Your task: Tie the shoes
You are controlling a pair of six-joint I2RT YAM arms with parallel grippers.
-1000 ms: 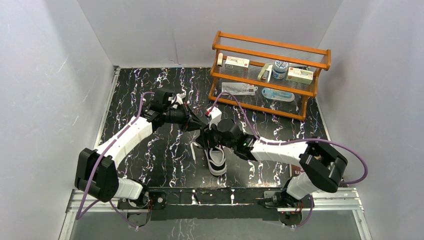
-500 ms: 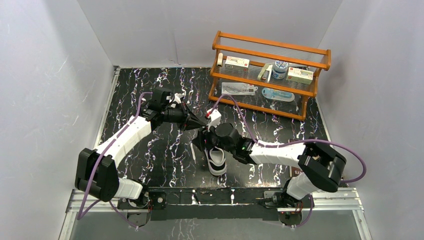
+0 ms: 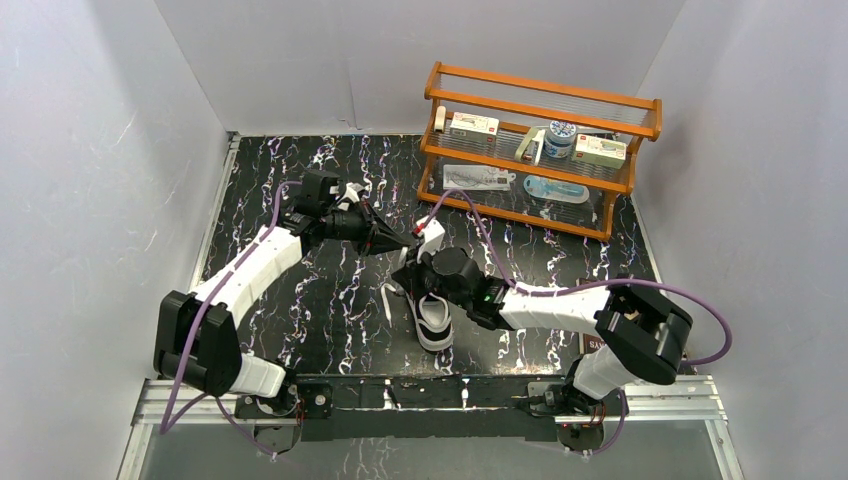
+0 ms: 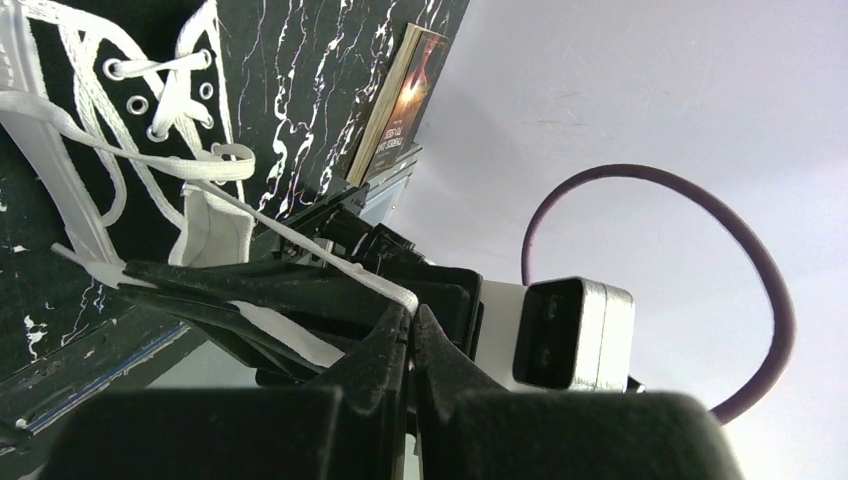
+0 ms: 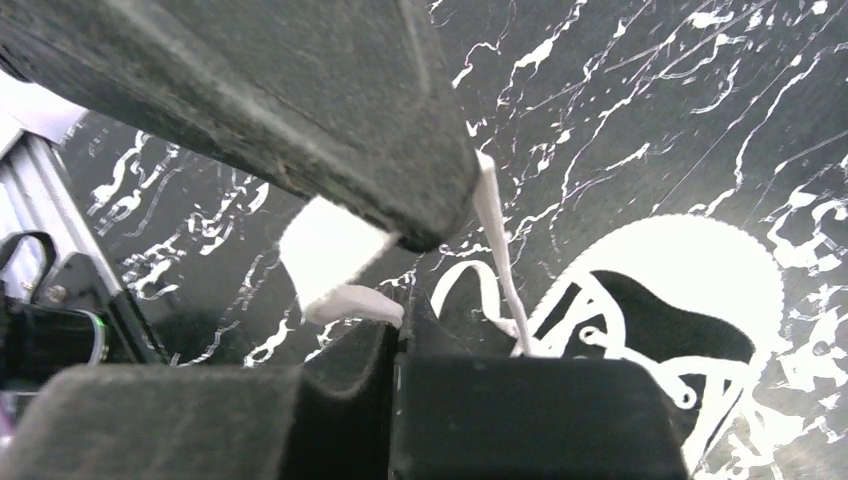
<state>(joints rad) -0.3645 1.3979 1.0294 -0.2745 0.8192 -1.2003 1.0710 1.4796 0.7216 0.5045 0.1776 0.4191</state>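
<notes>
Top external view: the left gripper [image 3: 404,243], clamped on a white lace [image 4: 335,265], stays close to the right gripper [image 3: 410,272], which seems pinched on a second lace [image 5: 330,255] with the black sneaker [image 3: 433,322] just beneath it.

One black sneaker [image 3: 433,322], one wooden rack [image 3: 545,100], two arms (left arm [image 3: 250,270], right arm [image 3: 550,303]), one booklet [image 4: 395,105].

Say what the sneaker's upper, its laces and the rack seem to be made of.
The sneaker upper looks like matte black canvas, weave unclear. The laces look like flat white woven fabric, limp. The rack looks like orange varnished wood, slightly glossy.
</notes>
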